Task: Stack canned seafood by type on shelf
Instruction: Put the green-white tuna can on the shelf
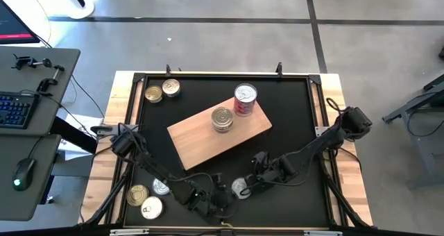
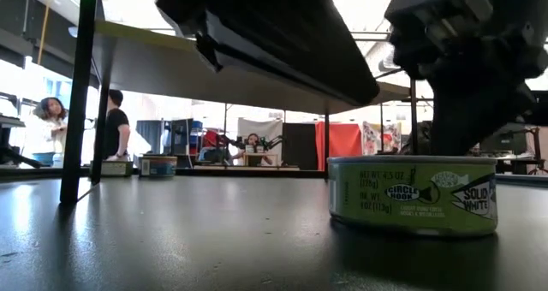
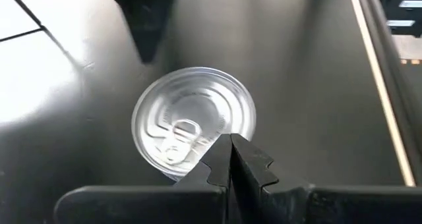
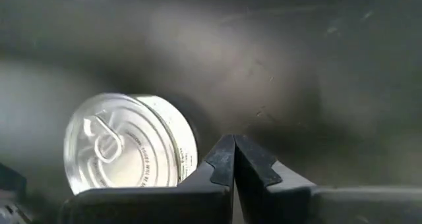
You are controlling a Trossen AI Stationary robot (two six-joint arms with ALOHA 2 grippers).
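A flat silver-topped tin (image 1: 241, 187) with a green label (image 2: 413, 193) stands on the black tabletop near its front edge, between my two grippers. My left gripper (image 3: 231, 141) is shut, its tips at the tin's near rim (image 3: 193, 122). My right gripper (image 4: 234, 145) is shut too, beside the same tin (image 4: 128, 145) and just to its right (image 1: 253, 182). The wooden shelf (image 1: 201, 142) lies slantwise mid-table. On it are a short stack of tins (image 1: 222, 118) and a taller red-labelled can (image 1: 245, 99). My left gripper's shut fingertips (image 3: 221, 151) come slanting down from the near left toward the rim of the tin's top (image 3: 211, 135). Whether they touch the tin or stand just above it, I cannot tell.
Two gold-topped tins (image 1: 153, 94) (image 1: 171, 88) sit at the far left corner. Three more tins (image 1: 138, 194) (image 1: 151, 207) (image 1: 161, 187) sit at the near left, beside my left arm. A raised rim (image 1: 316, 125) frames the tabletop. People stand in the room beyond.
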